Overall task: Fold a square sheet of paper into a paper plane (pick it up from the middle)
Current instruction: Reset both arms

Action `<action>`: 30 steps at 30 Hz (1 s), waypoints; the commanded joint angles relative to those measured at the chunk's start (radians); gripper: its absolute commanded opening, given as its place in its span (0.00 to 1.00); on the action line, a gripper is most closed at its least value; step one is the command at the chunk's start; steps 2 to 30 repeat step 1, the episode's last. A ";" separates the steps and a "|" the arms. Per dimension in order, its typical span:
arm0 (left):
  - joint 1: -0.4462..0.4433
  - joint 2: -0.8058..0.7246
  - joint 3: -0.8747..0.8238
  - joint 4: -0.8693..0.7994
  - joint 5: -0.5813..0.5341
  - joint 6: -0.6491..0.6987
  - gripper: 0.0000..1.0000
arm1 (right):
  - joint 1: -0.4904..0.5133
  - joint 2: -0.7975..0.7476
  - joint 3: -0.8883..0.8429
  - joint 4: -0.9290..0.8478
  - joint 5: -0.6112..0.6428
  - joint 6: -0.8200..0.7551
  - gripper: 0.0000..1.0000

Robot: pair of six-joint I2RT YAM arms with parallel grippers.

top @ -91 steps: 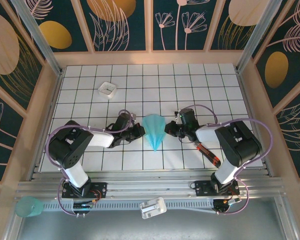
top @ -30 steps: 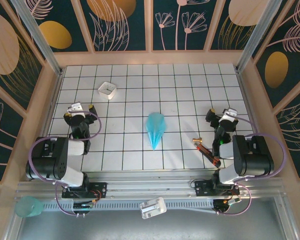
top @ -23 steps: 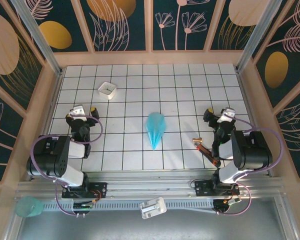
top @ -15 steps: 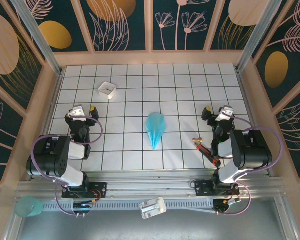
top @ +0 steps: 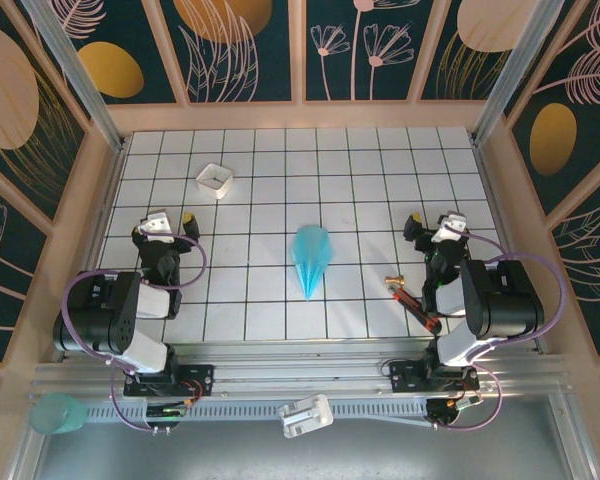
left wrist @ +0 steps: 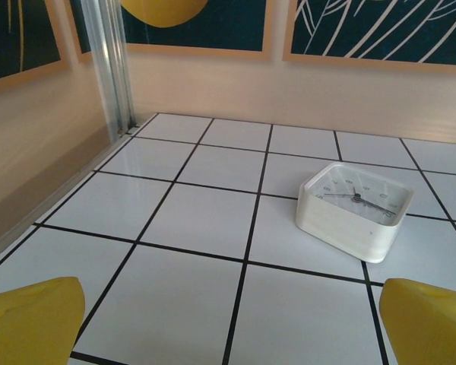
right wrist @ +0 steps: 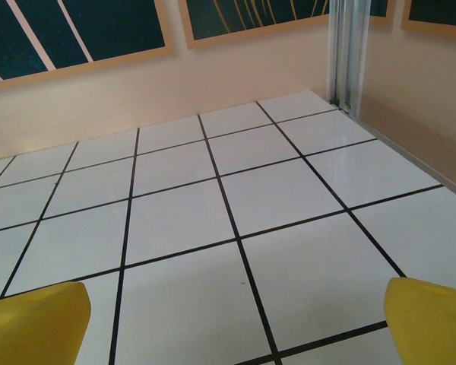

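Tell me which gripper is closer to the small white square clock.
Left. The left gripper sits just toward the near-left of the small white square clock, facing it. The right gripper is far off on the opposite side, past the paper plane.

The white gridded table (top: 380, 170) carries the paper plane (top: 311, 258), a white clock (top: 215, 179) and a red-and-black tool (top: 416, 306).

Holding both black arms folded back over their bases, pointing the yellow-tipped left claw (top: 161, 222) and yellow-tipped right claw (top: 438, 228) forward, jaws gaping wide.
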 commanded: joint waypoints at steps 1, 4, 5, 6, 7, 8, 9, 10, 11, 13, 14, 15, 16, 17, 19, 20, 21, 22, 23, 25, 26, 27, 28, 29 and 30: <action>0.004 0.000 0.013 0.031 0.029 0.016 0.99 | 0.006 0.010 0.013 0.044 0.021 -0.024 0.99; 0.004 0.000 0.013 0.031 0.029 0.016 0.99 | 0.006 0.010 0.013 0.044 0.021 -0.024 0.99; 0.004 0.000 0.013 0.031 0.029 0.016 0.99 | 0.006 0.010 0.013 0.044 0.021 -0.024 0.99; 0.004 0.000 0.013 0.031 0.029 0.016 0.99 | 0.006 0.010 0.013 0.044 0.021 -0.024 0.99; 0.004 0.000 0.013 0.031 0.029 0.016 0.99 | 0.006 0.010 0.013 0.044 0.021 -0.024 0.99; 0.004 0.000 0.013 0.031 0.029 0.016 0.99 | 0.006 0.010 0.013 0.044 0.021 -0.024 0.99; 0.004 0.000 0.013 0.031 0.029 0.016 0.99 | 0.006 0.010 0.013 0.044 0.021 -0.024 0.99; 0.004 0.000 0.013 0.031 0.029 0.016 0.99 | 0.006 0.010 0.013 0.044 0.021 -0.024 0.99; 0.004 0.000 0.013 0.031 0.029 0.016 0.99 | 0.006 0.010 0.013 0.044 0.021 -0.024 0.99; 0.004 0.000 0.013 0.031 0.029 0.016 0.99 | 0.006 0.010 0.013 0.044 0.021 -0.024 0.99; 0.004 0.000 0.013 0.031 0.029 0.016 0.99 | 0.006 0.010 0.013 0.044 0.021 -0.024 0.99; 0.004 0.000 0.013 0.031 0.029 0.016 0.99 | 0.006 0.010 0.013 0.044 0.021 -0.024 0.99; 0.004 0.000 0.013 0.031 0.029 0.016 0.99 | 0.006 0.010 0.013 0.044 0.021 -0.024 0.99; 0.004 0.000 0.013 0.031 0.029 0.016 0.99 | 0.006 0.010 0.013 0.044 0.021 -0.024 0.99; 0.004 0.000 0.013 0.031 0.029 0.016 0.99 | 0.006 0.010 0.013 0.044 0.021 -0.024 0.99; 0.004 0.000 0.013 0.031 0.029 0.016 0.99 | 0.006 0.010 0.013 0.044 0.021 -0.024 0.99; 0.004 0.000 0.013 0.031 0.029 0.016 0.99 | 0.006 0.010 0.013 0.044 0.021 -0.024 0.99; 0.004 0.000 0.013 0.031 0.029 0.016 0.99 | 0.006 0.010 0.013 0.044 0.021 -0.024 0.99; 0.004 0.000 0.013 0.031 0.029 0.016 0.99 | 0.006 0.010 0.013 0.044 0.021 -0.024 0.99; 0.004 0.000 0.013 0.031 0.029 0.016 0.99 | 0.006 0.010 0.013 0.044 0.021 -0.024 0.99; 0.004 0.000 0.013 0.031 0.029 0.016 0.99 | 0.006 0.010 0.013 0.044 0.021 -0.024 0.99; 0.004 0.000 0.013 0.031 0.029 0.016 0.99 | 0.006 0.010 0.013 0.044 0.021 -0.024 0.99; 0.004 0.000 0.013 0.031 0.029 0.016 0.99 | 0.006 0.010 0.013 0.044 0.021 -0.024 0.99; 0.004 0.000 0.013 0.031 0.029 0.016 0.99 | 0.006 0.010 0.013 0.044 0.021 -0.024 0.99; 0.004 0.000 0.013 0.031 0.029 0.016 0.99 | 0.006 0.010 0.013 0.044 0.021 -0.024 0.99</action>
